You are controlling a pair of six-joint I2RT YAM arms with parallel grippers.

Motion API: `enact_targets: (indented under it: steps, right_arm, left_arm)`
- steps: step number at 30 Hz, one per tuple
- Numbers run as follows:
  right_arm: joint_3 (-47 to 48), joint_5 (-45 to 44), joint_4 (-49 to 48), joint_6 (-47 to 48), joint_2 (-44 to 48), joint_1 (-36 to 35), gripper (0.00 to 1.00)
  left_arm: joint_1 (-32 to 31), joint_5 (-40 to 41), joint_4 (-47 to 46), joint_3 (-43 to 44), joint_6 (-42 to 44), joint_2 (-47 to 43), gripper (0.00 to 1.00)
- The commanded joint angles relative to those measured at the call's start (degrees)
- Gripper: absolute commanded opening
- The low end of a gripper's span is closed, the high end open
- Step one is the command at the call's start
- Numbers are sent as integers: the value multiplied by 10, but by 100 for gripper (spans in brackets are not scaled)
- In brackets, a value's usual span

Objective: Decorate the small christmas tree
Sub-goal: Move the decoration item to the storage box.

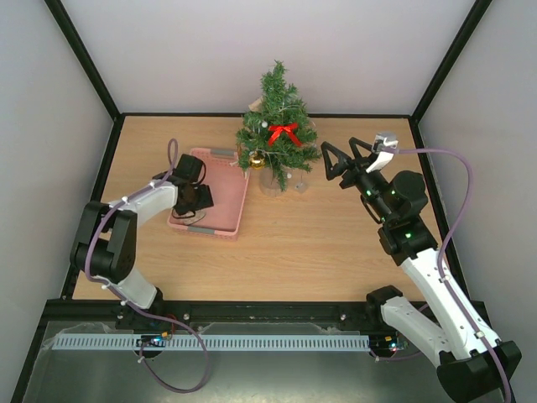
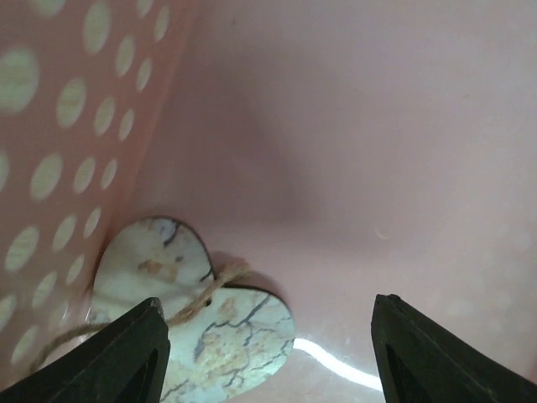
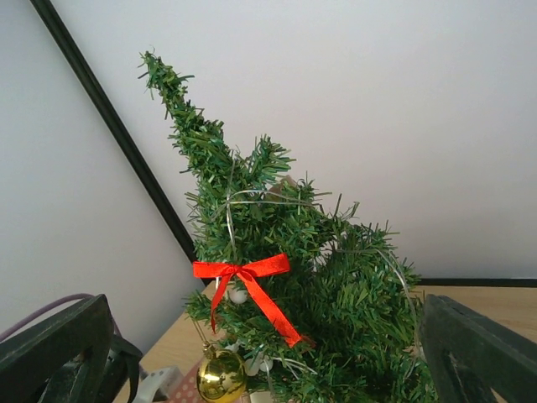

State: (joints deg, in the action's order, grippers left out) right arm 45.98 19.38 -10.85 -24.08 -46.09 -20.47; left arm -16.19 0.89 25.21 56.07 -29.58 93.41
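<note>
The small christmas tree point(image 1: 277, 126) stands at the back middle of the table, with a red bow point(image 1: 285, 132), a gold ball point(image 1: 256, 159) and silver thread on it; it also shows in the right wrist view point(image 3: 302, 277). My left gripper point(image 1: 195, 200) is open, low inside the pink basket point(image 1: 228, 206). In the left wrist view a marbled heart ornament point(image 2: 201, 315) on twine lies on the basket floor point(image 2: 361, 168), between the fingers and nearer the left one point(image 2: 126, 357). My right gripper point(image 1: 340, 159) is open and empty, just right of the tree.
The basket's perforated wall point(image 2: 59, 151) rises close on the left of my left gripper. Grey enclosure walls point(image 1: 252, 50) with black frame posts surround the wooden table point(image 1: 319, 243). A purple cable point(image 1: 457, 185) loops by the right arm.
</note>
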Motion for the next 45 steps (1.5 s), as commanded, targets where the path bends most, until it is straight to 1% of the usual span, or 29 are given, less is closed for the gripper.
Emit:
enact_targets:
  steps: [1,4,12,15,20,25,28,31,34,45]
  right_arm:
    - [-2,8,-16,4,5,3,98]
    - [-2,6,-15,9,6,2,98]
    - [-6,6,-17,13,5,3,98]
    - [-8,7,-20,13,2,2,98]
    - [-7,13,-21,8,-4,2,98]
    - [-12,9,-22,11,-1,2,98]
    - [-13,6,-24,8,-1,2,98]
    - [-12,6,-30,4,0,2,98]
    - [-11,8,-31,3,1,2,98]
    - [-12,3,-28,10,2,2,98]
  left_arm:
    - [1,39,-35,-26,-86,-32,67]
    - [2,70,-26,-29,-115,-31,67]
    - [3,102,-38,-55,-162,-53,64]
    - [2,117,-37,-64,-196,-63,64]
    - [3,107,-61,-87,-239,-76,61]
    - [3,111,-79,-97,-257,-60,59]
    - [2,99,-127,-114,-258,-62,57]
    - [2,106,-146,-118,-261,-61,55]
    - [3,120,-151,-116,-259,-47,52]
    - [1,83,-184,-113,-246,-9,48]
